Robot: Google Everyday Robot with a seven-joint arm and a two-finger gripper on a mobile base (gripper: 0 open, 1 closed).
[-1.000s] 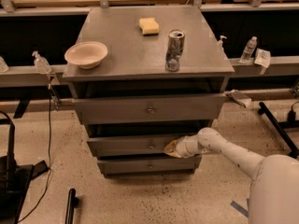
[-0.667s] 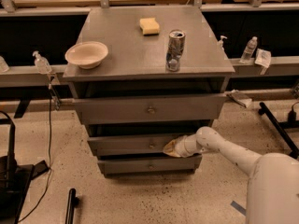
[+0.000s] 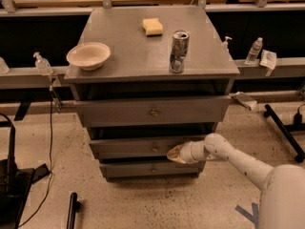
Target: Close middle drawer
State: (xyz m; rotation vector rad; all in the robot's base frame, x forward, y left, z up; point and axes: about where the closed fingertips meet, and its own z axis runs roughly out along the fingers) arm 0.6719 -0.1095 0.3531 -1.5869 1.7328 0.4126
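The grey cabinet [image 3: 152, 56] has three drawers. The middle drawer [image 3: 128, 147] shows a low flat front with a small round knob [image 3: 155, 149] and sits a little out from the cabinet body. My white arm reaches in from the lower right, and my gripper [image 3: 174, 154] rests against the right part of the middle drawer's front panel, just right of the knob. The top drawer [image 3: 152, 111], taller and wider, stands out further. The bottom drawer [image 3: 152, 169] is the narrowest.
On the cabinet top are a cream bowl [image 3: 88, 55], a yellow sponge [image 3: 152, 26] and a dented can [image 3: 178, 51]. Bottles stand on the side rails [image 3: 42, 63] [image 3: 253, 50]. A black stand [image 3: 9, 175] with cables is on the floor at left.
My gripper has pressed slightly leftward and inward along the middle drawer's front. The drawer front looks no further in.
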